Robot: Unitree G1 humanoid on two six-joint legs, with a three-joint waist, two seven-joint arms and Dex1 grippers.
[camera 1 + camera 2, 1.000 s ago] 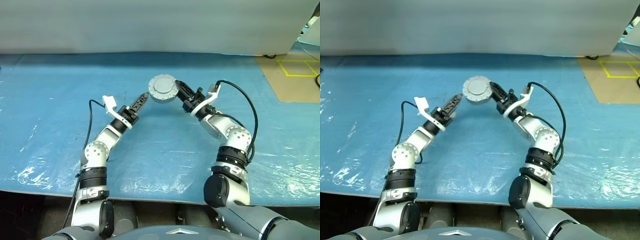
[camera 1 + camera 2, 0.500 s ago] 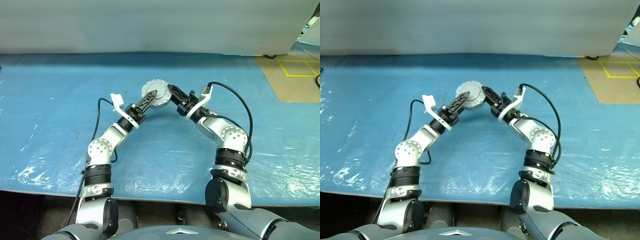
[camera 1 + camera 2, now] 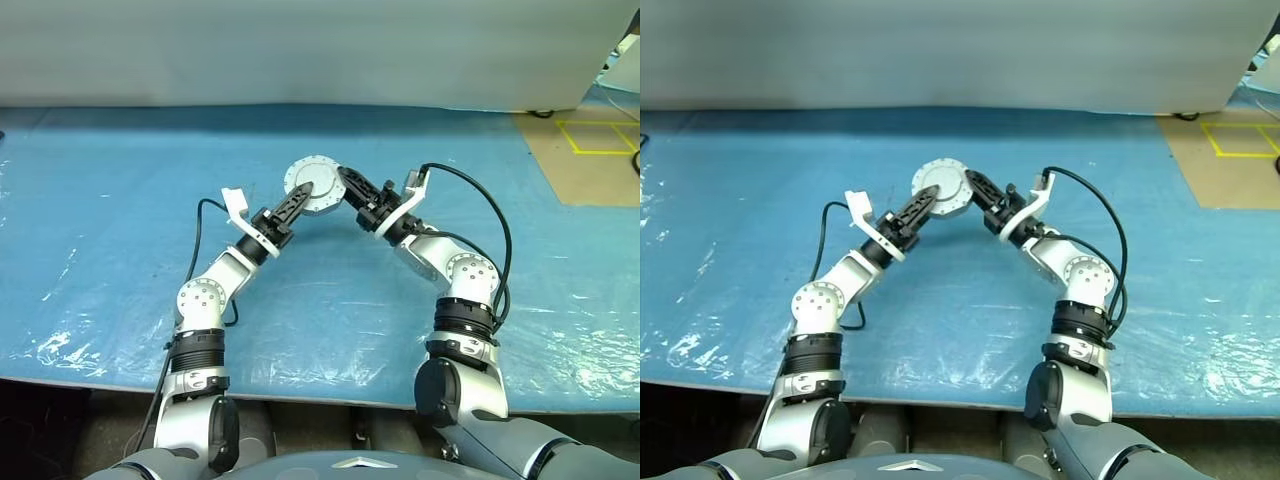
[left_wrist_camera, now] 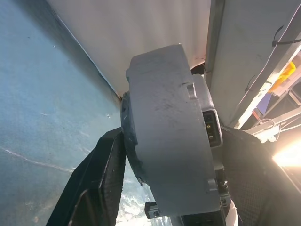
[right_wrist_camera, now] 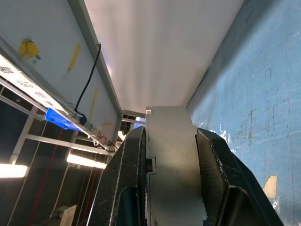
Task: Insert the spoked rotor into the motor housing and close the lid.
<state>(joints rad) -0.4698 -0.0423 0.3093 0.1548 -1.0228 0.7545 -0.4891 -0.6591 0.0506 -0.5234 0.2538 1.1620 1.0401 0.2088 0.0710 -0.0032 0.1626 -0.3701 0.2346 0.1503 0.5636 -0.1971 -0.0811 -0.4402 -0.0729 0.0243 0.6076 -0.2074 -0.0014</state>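
While both arms reach in over the blue plastic sheet (image 3: 120, 200) that covers the desk, the motor housing (image 3: 313, 183) hangs in the air between them, above the middle of the desk and toward its far edge. It is a round silvery-grey puck with small lugs round its rim, and a flat grey face is turned up toward the head camera; whether that face is the lid cannot be told.

The right gripper (image 3: 345, 183) is clenched on the housing from the right: in the right wrist view its two black fingers (image 5: 127, 183) press the flat sides of the puck, which stands edge-on between them.

The left gripper (image 3: 300, 193) comes in from the left, and its fingertips lie over the left part of the housing's face. In the left wrist view its black fingers (image 4: 101, 179) stand on either side of the thick grey body and press it.

On the desk, at its far right, lies a brown patch with yellow tape lines (image 3: 590, 135).
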